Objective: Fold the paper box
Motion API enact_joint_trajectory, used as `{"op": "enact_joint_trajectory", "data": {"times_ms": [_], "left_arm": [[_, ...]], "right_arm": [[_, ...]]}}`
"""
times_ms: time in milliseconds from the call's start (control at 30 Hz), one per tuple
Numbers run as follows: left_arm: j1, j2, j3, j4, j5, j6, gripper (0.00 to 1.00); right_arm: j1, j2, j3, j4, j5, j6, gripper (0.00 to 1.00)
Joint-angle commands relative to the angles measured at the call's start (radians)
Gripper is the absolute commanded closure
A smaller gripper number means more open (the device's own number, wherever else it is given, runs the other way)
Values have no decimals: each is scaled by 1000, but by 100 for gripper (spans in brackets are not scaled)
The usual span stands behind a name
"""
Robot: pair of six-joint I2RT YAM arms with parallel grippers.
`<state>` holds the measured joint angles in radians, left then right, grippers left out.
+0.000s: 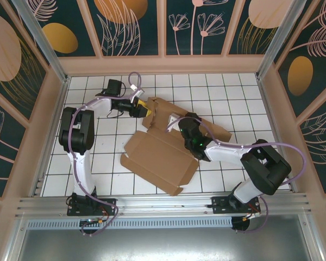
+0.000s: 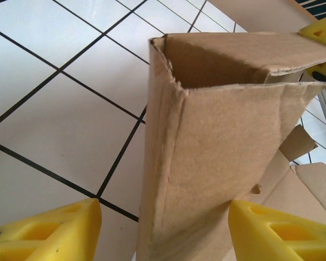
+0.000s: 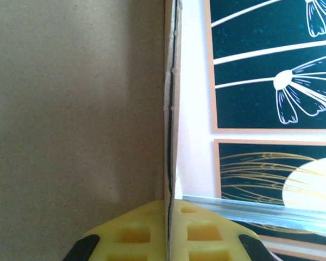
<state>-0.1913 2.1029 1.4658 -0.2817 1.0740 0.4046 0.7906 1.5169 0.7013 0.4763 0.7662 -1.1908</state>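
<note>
The paper box (image 1: 157, 155) is brown cardboard, lying half folded on the white tiled floor mid-table, with its big panel flat toward me. My left gripper (image 1: 145, 109) is at the box's far left corner. In the left wrist view its yellow fingers (image 2: 49, 234) stand open on either side of an upright folded flap (image 2: 223, 141); the right one is at the flap's edge and the left one is apart from it. My right gripper (image 1: 176, 120) is shut on the rim of a raised wall (image 3: 76, 109), whose thin edge is pinched at the gripper (image 3: 168, 204).
Floral wall panels (image 1: 136, 22) and aluminium posts (image 1: 41, 41) fence the tiled floor (image 1: 233, 92) on three sides. A metal rail (image 1: 163, 204) runs along the near edge by both arm bases. The left arm's purple cable (image 1: 133, 81) loops over the far left tiles.
</note>
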Motion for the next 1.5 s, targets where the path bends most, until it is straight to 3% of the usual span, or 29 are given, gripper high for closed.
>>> {"op": "enact_joint_trajectory", "data": {"times_ms": [0, 167, 233, 367, 433, 567, 700, 967, 1467], "left_arm": [[-3, 9, 19, -81, 78, 83, 41], [-3, 89, 167, -420, 162, 359, 47], [-3, 122, 229, -567, 170, 485, 43], [-2, 146, 275, -652, 160, 546, 37], [-2, 129, 259, -616, 149, 529, 35], [-2, 38, 117, -294, 80, 300, 33], [-4, -47, -15, -90, 67, 203, 31], [-5, -120, -147, 130, 49, 82, 32], [18, -192, -214, 134, -23, 84, 30]], "right_arm": [[-2, -38, 49, -174, -59, 117, 100], [-24, -38, 39, -205, -59, 135, 100], [-39, -43, 30, -209, -64, 146, 100], [-64, -82, 13, -218, -103, 146, 100], [-70, -105, 3, -221, -124, 124, 100], [-83, -160, 5, -231, -148, 113, 100], [-85, -190, -3, -222, -138, 36, 100], [-46, -244, -139, 103, -119, -217, 100], [-51, -174, -128, 255, -182, -333, 100]]}}
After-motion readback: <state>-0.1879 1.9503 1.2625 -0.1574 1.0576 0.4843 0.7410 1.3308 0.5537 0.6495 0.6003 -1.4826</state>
